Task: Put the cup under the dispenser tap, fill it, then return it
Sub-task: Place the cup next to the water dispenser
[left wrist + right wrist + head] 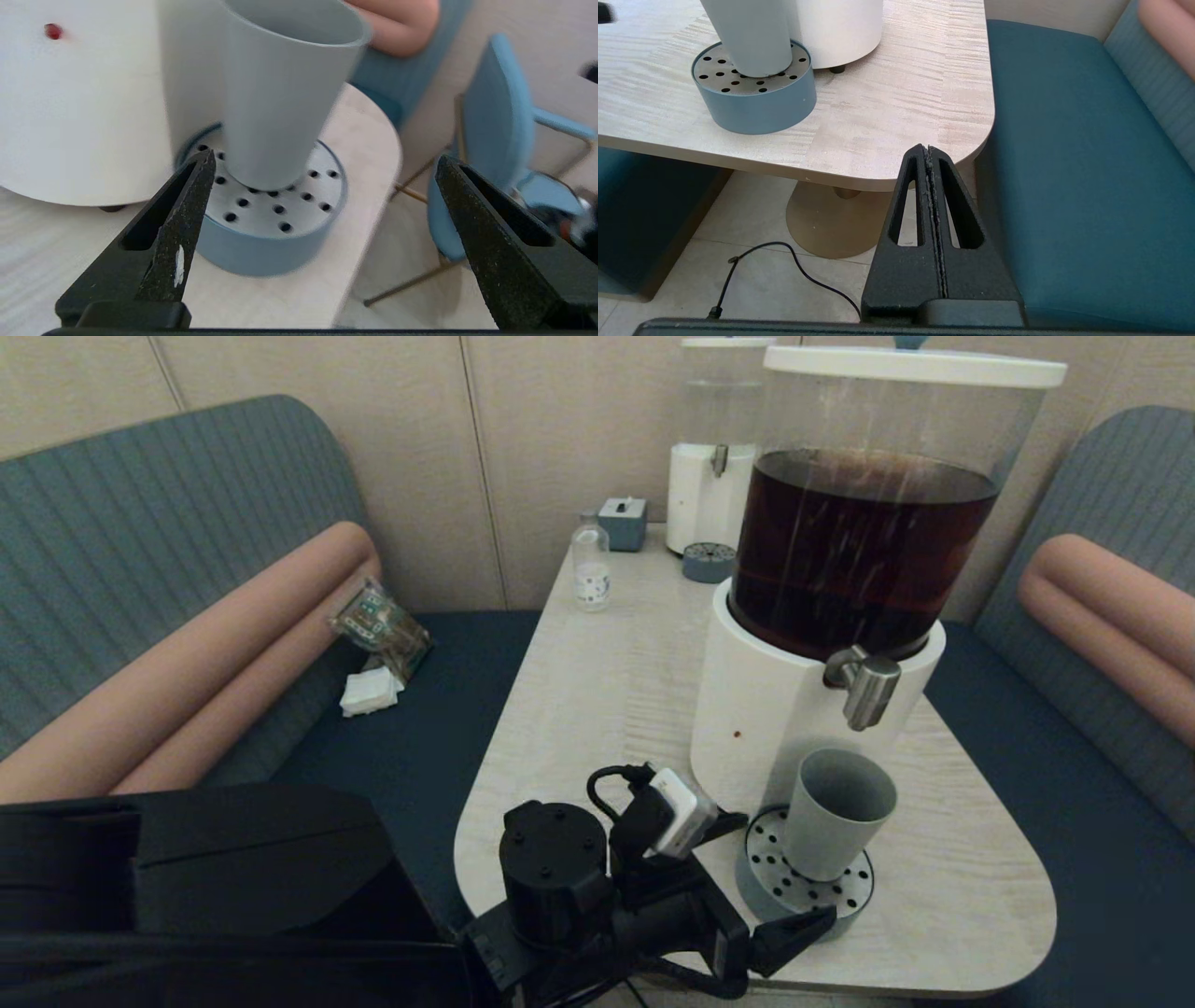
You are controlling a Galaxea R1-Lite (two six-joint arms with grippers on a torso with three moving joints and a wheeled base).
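Left gripper (322, 177): fingers spread wide, holding nothing, poised low at the near edge of the table (579, 681), just short of the cup (285, 93). One fingertip (198, 175) sits close beside the cup's base; the other is over the table, at the near side of the drip tray.

Cup (834, 812): grey-blue tumbler, upright (it appears tilted only in the wrist view), standing on the perforated drip tray (775, 887), apart from both fingers. Contents cannot be told.

Drip tray (275, 247): round, blue-grey wall, holed top plate, set against the foot of the large dispenser (775, 709).

Dispenser tap (866, 683): brushed-steel spout, nozzle pointing down, directly above the cup's mouth. The tank above holds dark brown liquid.

Right gripper (930, 154): fingers pressed together on nothing, parked below table height off the table's corner, over the floor beside the teal bench (1073, 163).

Further back on the table: small clear bottle (590, 565), small blue box (623, 523), second dispenser (711, 467) with a clear tank.
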